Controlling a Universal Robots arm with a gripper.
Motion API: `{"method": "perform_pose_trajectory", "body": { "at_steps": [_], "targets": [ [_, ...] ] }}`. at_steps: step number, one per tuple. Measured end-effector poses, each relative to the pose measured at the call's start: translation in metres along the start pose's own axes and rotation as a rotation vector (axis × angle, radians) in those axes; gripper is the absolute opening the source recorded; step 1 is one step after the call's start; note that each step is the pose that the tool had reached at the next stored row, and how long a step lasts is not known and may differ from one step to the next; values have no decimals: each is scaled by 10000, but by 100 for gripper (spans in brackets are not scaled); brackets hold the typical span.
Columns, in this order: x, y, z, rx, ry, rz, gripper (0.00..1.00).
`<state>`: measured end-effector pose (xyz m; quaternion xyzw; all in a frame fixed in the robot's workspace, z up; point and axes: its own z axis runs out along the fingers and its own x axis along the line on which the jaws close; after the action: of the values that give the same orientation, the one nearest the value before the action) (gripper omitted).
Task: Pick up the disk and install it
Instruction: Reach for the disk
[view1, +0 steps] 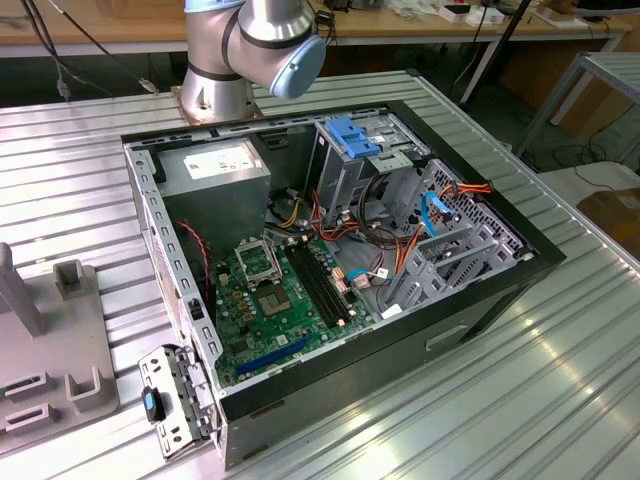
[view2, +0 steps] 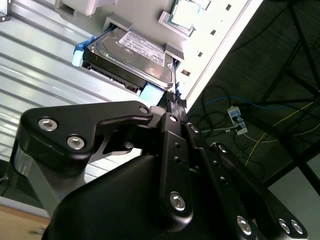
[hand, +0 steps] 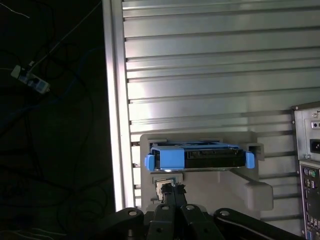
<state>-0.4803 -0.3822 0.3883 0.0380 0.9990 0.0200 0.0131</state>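
End effector (hand: 170, 189) pressed together, holding nothing, tip near the disk (hand: 200, 157). Disk sits in a pale holder (hand: 260, 192) close to the tabletop (hand: 200, 75) edge, blue rail showing.

Computer case (view1: 385, 350) on ribbed metal table (view1: 520, 400), green motherboard (view1: 262, 305) inside, grey fixture (view1: 70, 340) nearby

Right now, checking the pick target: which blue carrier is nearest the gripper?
The carrier around the disk on the grey holder, just ahead of the gripper in both wrist views. The other carrier stands in the case.
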Motion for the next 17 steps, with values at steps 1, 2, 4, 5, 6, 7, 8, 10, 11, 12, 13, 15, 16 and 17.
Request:
{"method": "perform_pose_trajectory", "body": {
  "at_steps": [1, 2, 4, 5, 6, 7, 8, 10, 11, 12, 13, 15, 16, 17],
  "targets": [
    [1, 0, 0, 0, 0, 0, 11],
    [2, 0, 0, 0, -1, 0, 11],
    [7, 0, 0, 0, -1, 0, 11],
    [14, 0, 0, 0, 0, 1, 11],
    [17, 12, 1, -1, 0, 1, 11],
    [20, 42, 4, 0, -1, 1, 11],
    [21, 62, 7, 0, -1, 0, 11],
    [23, 83, 17, 3, 0, 0, 11],
    [19, 96, 34, 14, 1, 0, 11],
    [11, 100, 44, 19, 5, 0, 11],
    [-2, 106, 57, 25, 14, -1, 11],
    [-36, 122, 85, 28, 31, 2, 11],
    [-36, 123, 86, 28, 30, 0, 11],
    [-36, 124, 86, 28, 31, 0, 11]
  ]
}}
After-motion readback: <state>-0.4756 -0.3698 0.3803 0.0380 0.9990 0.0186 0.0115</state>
